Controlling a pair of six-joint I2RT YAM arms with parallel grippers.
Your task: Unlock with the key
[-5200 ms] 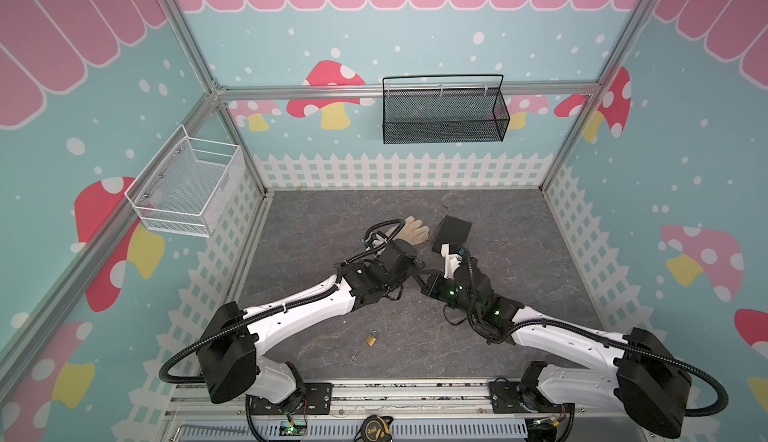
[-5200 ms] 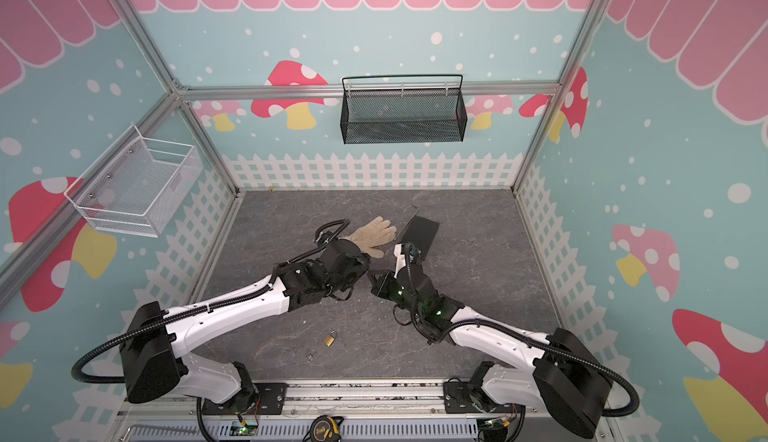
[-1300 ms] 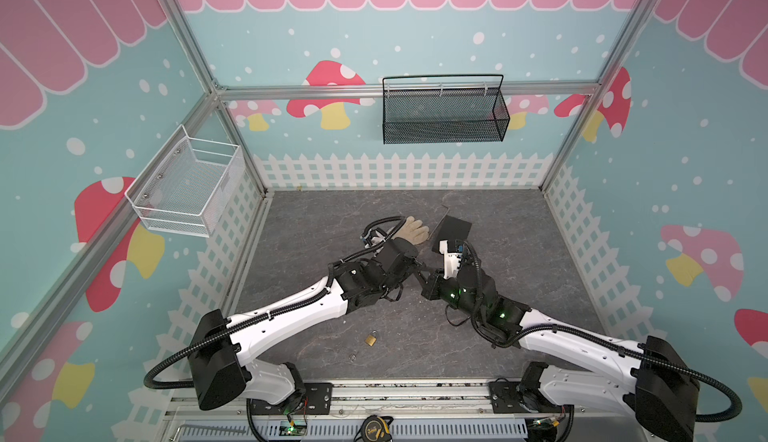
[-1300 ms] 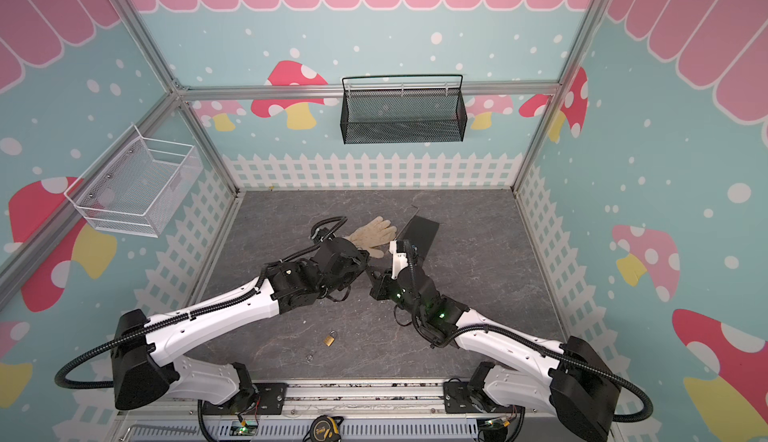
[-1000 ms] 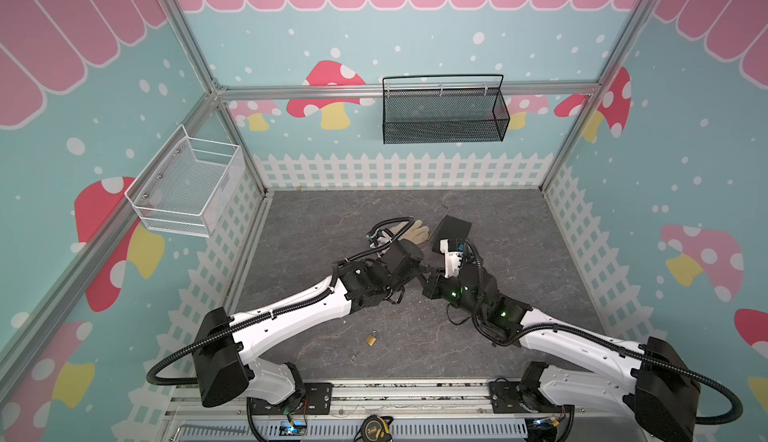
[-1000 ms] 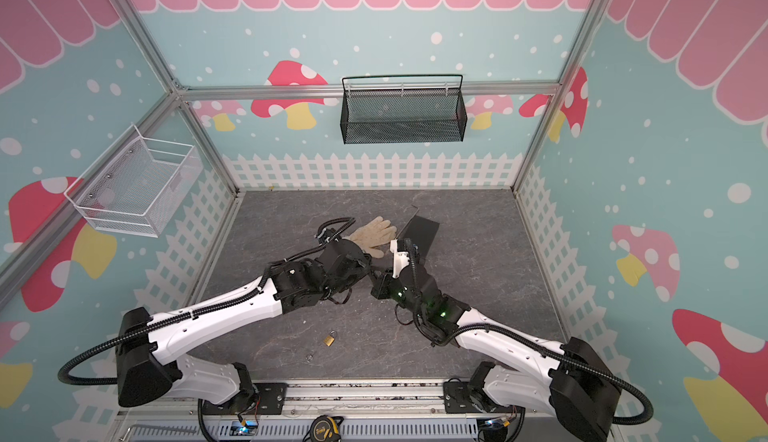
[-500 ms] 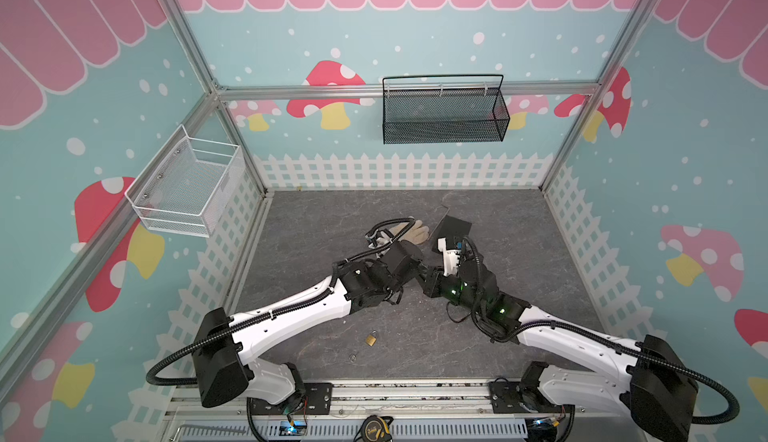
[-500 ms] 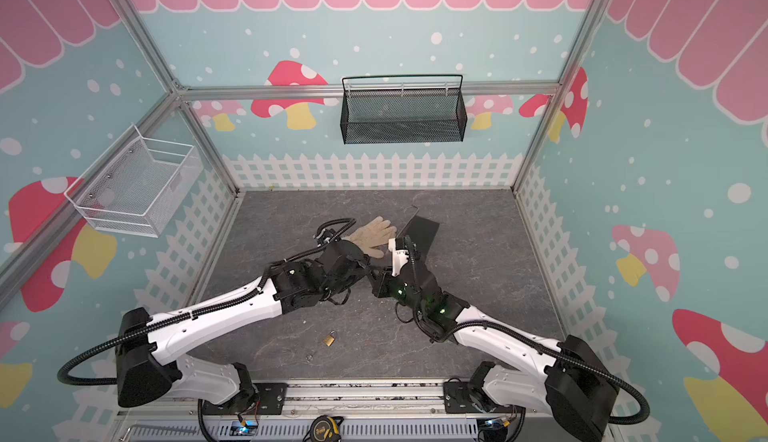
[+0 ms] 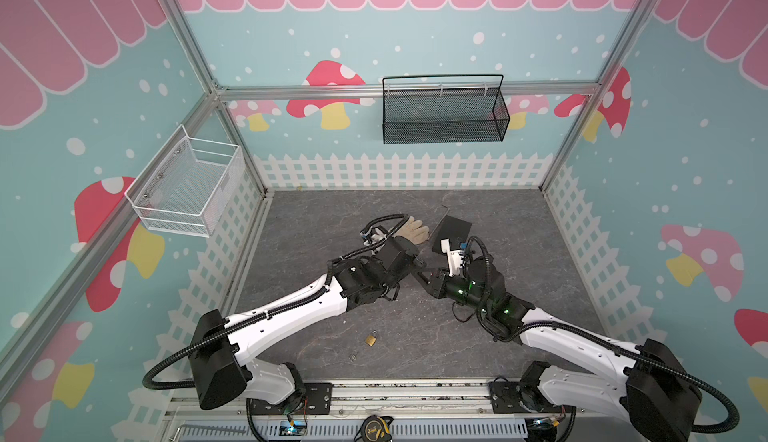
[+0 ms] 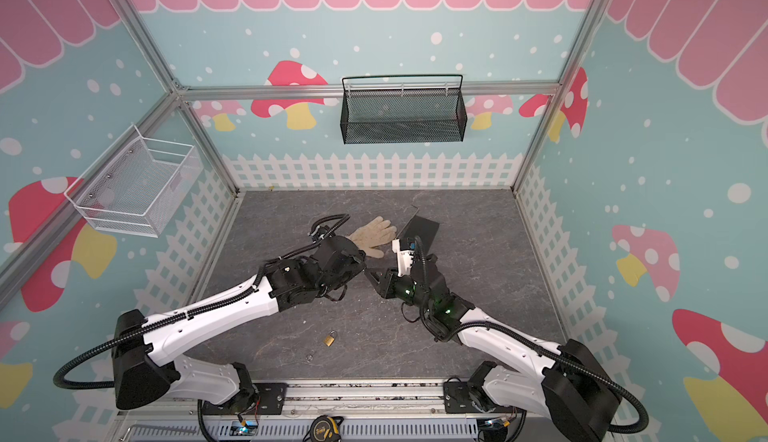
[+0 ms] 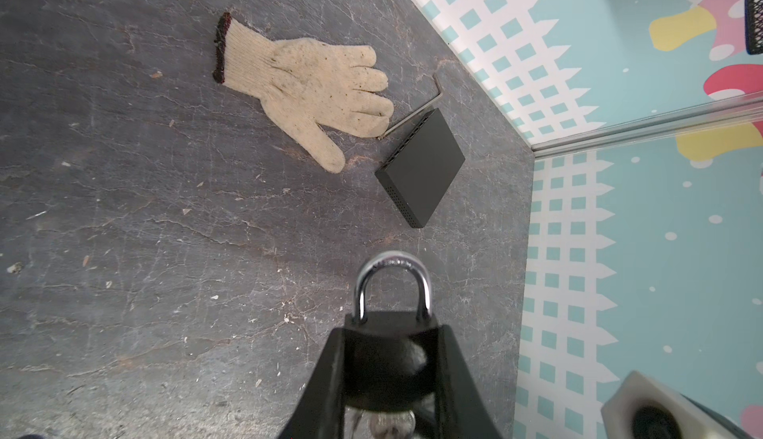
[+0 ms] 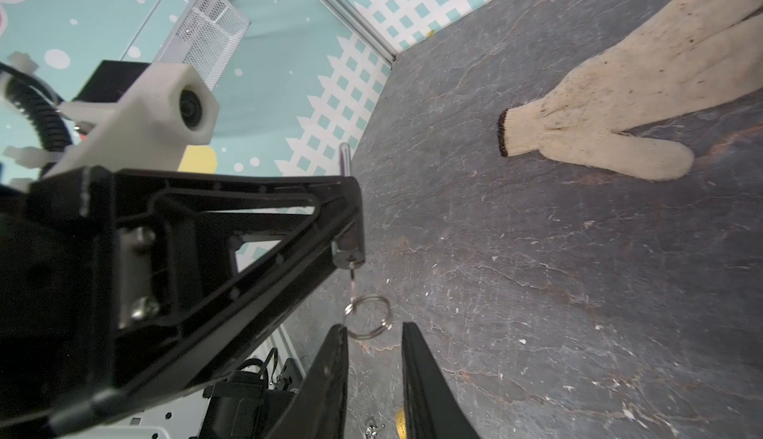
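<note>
Right wrist: key seated in padlock keyway, ring dangling; right gripper jaws slightly apart, gripping nothing; left gripper clamps padlock body, off the table. Pinch key head squarely, not the ring; twist about key axis; left holds firm.

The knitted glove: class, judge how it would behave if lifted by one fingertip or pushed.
The glove lies limp and flat, so it would probably droop when lifted. Thin knit suggests it is light. Pushed across the rough table, it may bunch up rather than slide or roll.
</note>
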